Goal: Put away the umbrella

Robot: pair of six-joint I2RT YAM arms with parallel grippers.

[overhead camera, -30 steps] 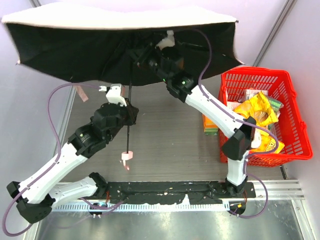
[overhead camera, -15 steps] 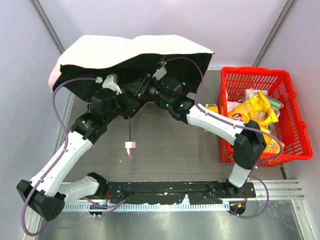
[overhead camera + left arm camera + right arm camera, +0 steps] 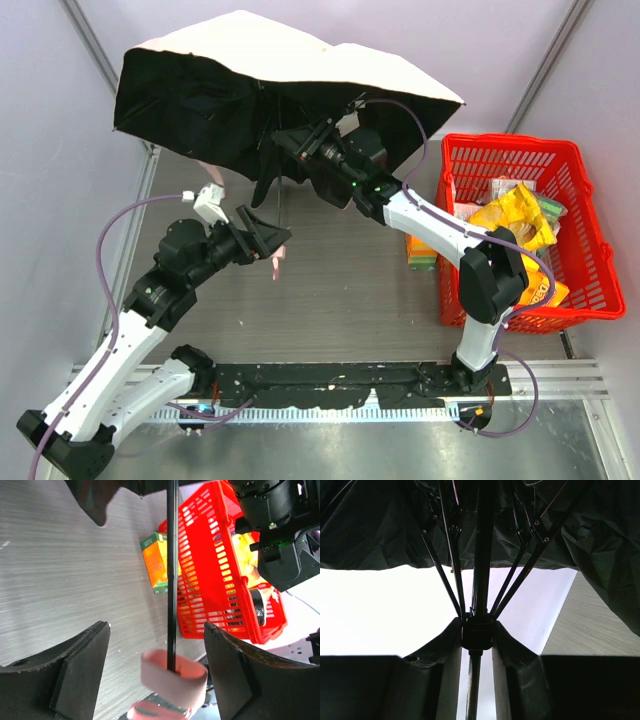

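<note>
The umbrella [image 3: 270, 50] is spread open over the far side of the table, pale pink on top and dark underneath. My right gripper [image 3: 312, 150] reaches under the canopy and is shut on the dark runner [image 3: 477, 632] where the ribs meet the shaft. The thin black shaft [image 3: 171, 555] runs down to a pink strap loop [image 3: 172, 675] at its end. My left gripper [image 3: 270, 235] is open at that end. Its fingers [image 3: 80, 670] stand wide on either side of the shaft and loop, touching neither.
A red basket [image 3: 510, 140] stands at the right with yellow snack bags [image 3: 515, 225] inside. An orange and green box [image 3: 420, 250] stands against its left wall. Grey walls close in at the left, behind and at the right.
My left gripper has let go of the shaft, opened wide and dropped toward the pink end. The canopy, half folded half a second ago, has spread again and tilted right.
</note>
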